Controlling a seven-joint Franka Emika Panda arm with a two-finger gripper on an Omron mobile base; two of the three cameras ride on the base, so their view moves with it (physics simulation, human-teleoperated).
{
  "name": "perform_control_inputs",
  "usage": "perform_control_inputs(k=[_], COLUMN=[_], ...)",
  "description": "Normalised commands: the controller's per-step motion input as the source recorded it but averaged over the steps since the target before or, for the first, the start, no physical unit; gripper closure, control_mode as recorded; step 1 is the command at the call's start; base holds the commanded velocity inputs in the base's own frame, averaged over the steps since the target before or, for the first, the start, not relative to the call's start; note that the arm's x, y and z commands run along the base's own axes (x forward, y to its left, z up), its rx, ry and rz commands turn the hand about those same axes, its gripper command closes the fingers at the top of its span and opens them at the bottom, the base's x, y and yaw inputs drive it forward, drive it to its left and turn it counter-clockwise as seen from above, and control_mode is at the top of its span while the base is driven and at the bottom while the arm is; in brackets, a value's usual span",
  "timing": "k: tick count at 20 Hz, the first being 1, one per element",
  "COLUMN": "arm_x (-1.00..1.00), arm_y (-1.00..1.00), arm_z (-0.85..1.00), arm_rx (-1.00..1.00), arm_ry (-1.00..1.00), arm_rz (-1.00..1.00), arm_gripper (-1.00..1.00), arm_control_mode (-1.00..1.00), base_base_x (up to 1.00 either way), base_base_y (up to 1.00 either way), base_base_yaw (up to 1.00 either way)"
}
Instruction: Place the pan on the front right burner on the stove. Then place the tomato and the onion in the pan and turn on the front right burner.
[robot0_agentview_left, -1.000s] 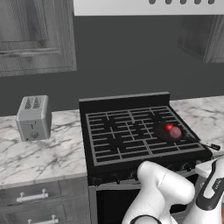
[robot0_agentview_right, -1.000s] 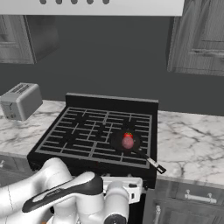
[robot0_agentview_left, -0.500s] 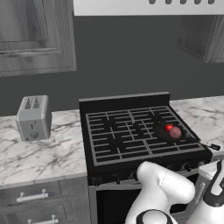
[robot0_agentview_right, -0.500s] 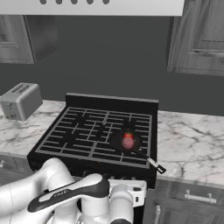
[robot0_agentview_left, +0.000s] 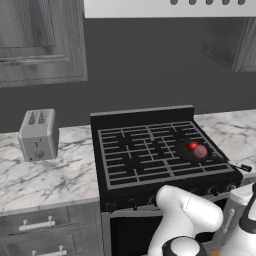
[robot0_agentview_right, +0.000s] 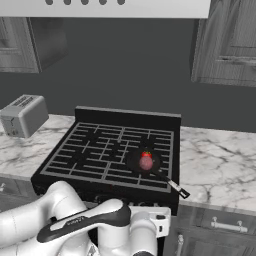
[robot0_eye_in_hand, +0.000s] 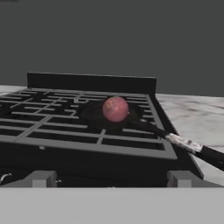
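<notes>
Around me the wall (robot0_agentview_left: 150, 65) is flat dark grey. Grey wood-grain upper cabinets (robot0_agentview_left: 40, 40) hang left and right of a pale range hood (robot0_agentview_right: 105, 7) with a row of dark round buttons. White marble counters (robot0_agentview_left: 50, 175) veined in grey run along the wall. Near the back edge of the left counter a grey toaster (robot0_agentview_left: 37, 134) stands upright. Below the counters I see grey drawers (robot0_agentview_left: 35, 225) with silver bar handles. The light is even and soft.

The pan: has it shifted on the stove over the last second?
No. The pan sits on the same front right grate section of the stove, its handle past the front right corner as before.
</notes>
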Motion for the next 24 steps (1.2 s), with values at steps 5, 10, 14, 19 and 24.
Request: perform_control_inputs(k=[5, 10, 14, 19, 24], arm_x=[0.0, 0.0, -0.05, 0.0, -0.01], arm_y=[-0.04, -0.01, -0.15, -0.2, -0.29], arm_z=[-0.03, -0.11, -0.26, -0.32, -0.15], arm_rx=[0.0, 0.0, 0.0, 0.0, 0.0], arm_ry=[0.0, 0.0, 0.0, 0.0, 0.0], arm_rz=[0.0, 0.0, 0.0, 0.0, 0.0], arm_gripper=[-1.0, -1.0, -1.0, -1.0, -1.0], arm_control_mode=[-1.0, -1.0, -1.0, -1.0, -1.0], base_base_x=[0.0, 0.0, 0.0, 0.0, 0.0], base_base_y=[0.0, 0.0, 0.0, 0.0, 0.0], base_base_yaw=[0.0, 0.0, 0.0, 0.0, 0.0])
